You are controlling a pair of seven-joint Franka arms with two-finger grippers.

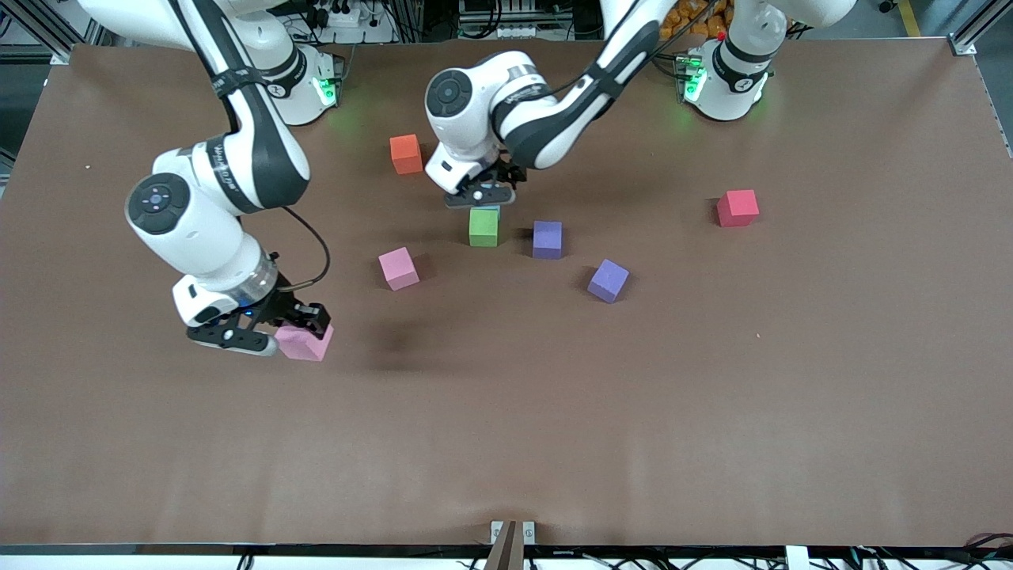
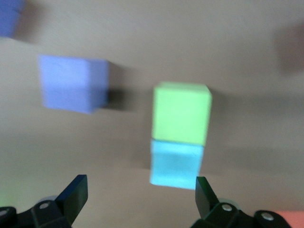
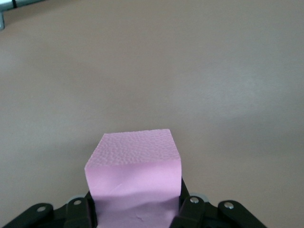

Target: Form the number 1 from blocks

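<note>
Right now my left tool (image 1: 481, 195) hangs over the light blue block (image 2: 176, 164), its fingers (image 2: 75, 194) spread wide with the block well below them and untouched. That block sits on the worktop (image 1: 712, 380) touching the green block (image 1: 483, 227), which lies on its side nearer the front camera; together the two make a short line running from the robots' bases toward the camera, faces flush. I see no containers.

My right tool (image 1: 278, 332) is closed on a pink block (image 1: 305, 342), gripping its two side faces; the wrist view shows the foam dented slightly between the pads, the top face level. It is held high over bare worktop toward the right arm's end.

Moving outward, a second pink block (image 1: 398, 267) lies between the held one and the green block, turned a little askew. A purple block (image 1: 548, 239) sits square just beside the green one, toward the left arm's end, and another purple block (image 1: 608, 280) lies nearer the camera, rotated. An orange block (image 1: 406, 153) sits close to the left arm's wrist, and a red block (image 1: 737, 207) rests well apart at the left arm's end.
</note>
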